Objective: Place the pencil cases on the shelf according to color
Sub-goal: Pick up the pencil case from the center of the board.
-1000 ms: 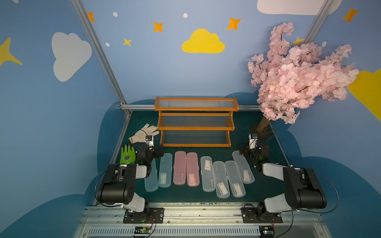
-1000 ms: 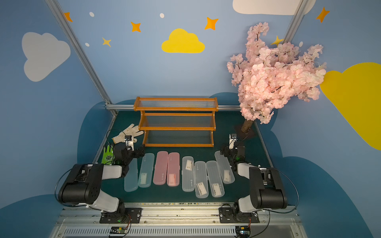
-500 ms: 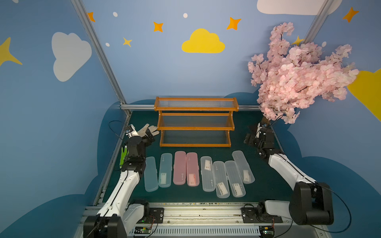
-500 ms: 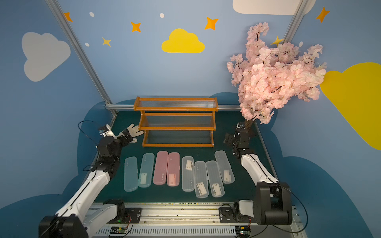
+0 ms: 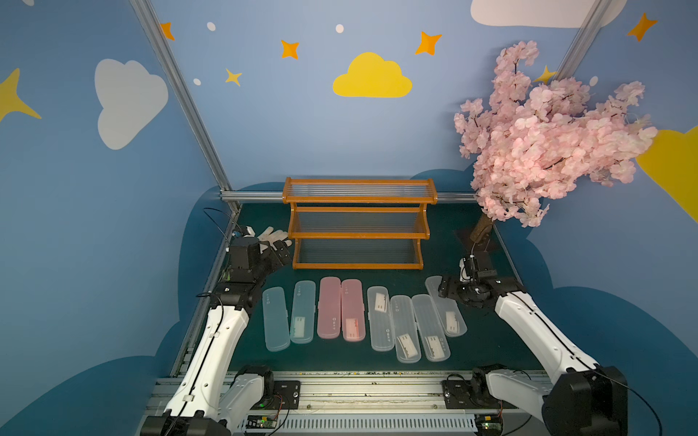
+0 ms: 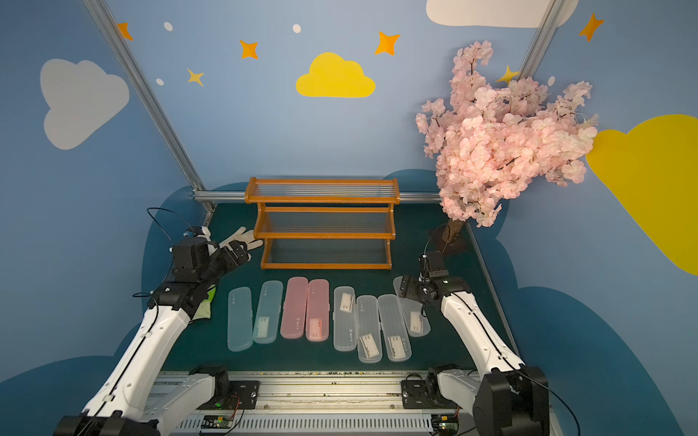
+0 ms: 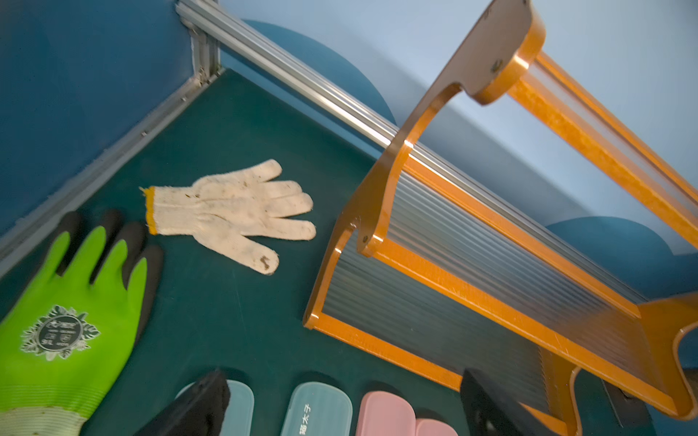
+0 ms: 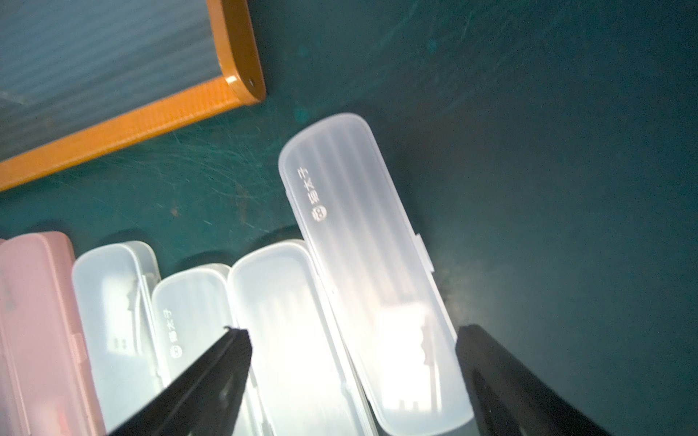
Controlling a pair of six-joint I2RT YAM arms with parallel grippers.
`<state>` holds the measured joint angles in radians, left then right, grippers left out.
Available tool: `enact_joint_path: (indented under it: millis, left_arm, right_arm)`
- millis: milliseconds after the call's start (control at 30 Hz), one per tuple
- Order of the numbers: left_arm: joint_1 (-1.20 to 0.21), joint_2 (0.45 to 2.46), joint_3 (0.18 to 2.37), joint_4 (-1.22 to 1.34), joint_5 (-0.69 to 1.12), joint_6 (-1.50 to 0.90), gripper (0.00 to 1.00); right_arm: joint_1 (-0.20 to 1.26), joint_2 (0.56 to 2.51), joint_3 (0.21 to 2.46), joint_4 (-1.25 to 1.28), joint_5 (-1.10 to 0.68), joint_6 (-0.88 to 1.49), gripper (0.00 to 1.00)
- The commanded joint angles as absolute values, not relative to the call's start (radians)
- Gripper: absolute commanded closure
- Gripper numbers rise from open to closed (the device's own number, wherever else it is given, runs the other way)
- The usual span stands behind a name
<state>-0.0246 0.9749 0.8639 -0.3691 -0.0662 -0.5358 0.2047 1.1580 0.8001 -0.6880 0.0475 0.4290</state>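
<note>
**Frosted plastic: right gripper [image 8: 351,332] spread over end case [image 8: 362,264]**

Jaws wide apart, gripping nothing. End case is the rightmost of eight pencil cases [image 5: 328,307] lying in a row on the green mat [image 5: 491,339], in front of the shelf [image 5: 357,265]. Left gripper [image 7: 343,373] also spread, empty, near the shelf's left end.

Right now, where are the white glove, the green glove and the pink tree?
white glove [image 7: 226,215]: left wrist view, its palm.
green glove [image 7: 75,302]: left wrist view, its green back.
pink blossom tree [image 5: 547,143]: in a top view, its flowers.
</note>
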Motion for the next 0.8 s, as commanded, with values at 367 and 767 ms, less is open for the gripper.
enact_joint_path:
  millis: [367,767]
  left_arm:
    - [-0.052,1.082,0.847,-0.381,0.153,-0.518,0.00]
    - [-0.085,1.123,0.868,-0.389,0.187,-0.499,0.00]
  right_arm:
    - [0.208,1.448,0.860,-0.757,0.013,0.465,0.09]
    - [0.161,1.634,0.974,-0.801,0.080,0.463,0.08]
